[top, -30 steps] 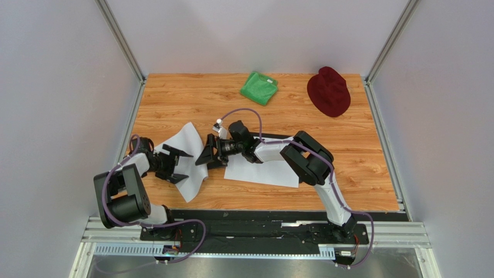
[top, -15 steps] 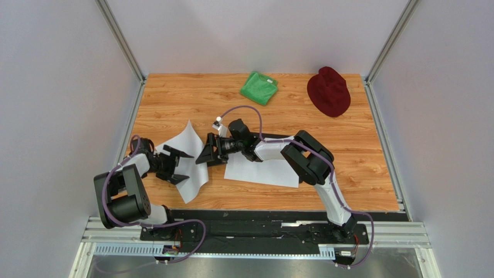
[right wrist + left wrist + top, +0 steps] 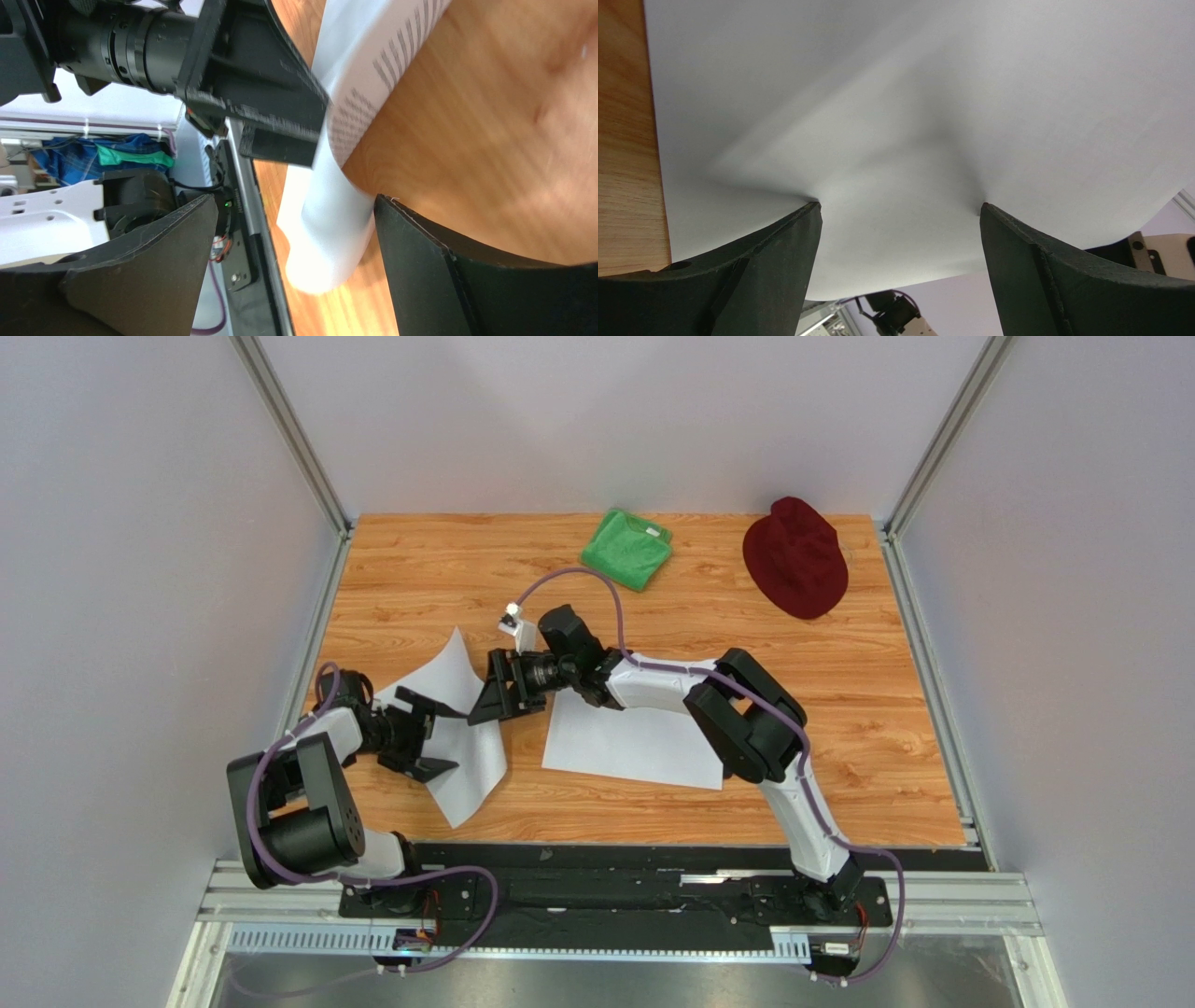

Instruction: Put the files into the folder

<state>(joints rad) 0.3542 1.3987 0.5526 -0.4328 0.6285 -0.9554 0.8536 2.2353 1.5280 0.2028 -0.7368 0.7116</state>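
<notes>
Two white files show in the top view. One file lies buckled at the left of the table, and the other file lies flat in the middle under my right arm. The folder is hidden. My left gripper is open, with both fingertips pressed down on the left file; the paper bulges between them around the left gripper. My right gripper is open at that file's right edge. In the right wrist view the curled file stands between the right gripper fingers, against the right one.
A green cloth and a dark red hat sit at the back of the wooden table. Metal frame rails and grey walls close in the left, right and back sides.
My right gripper has moved a little toward the back, at the left file's right edge. The left gripper has stayed on the file.
</notes>
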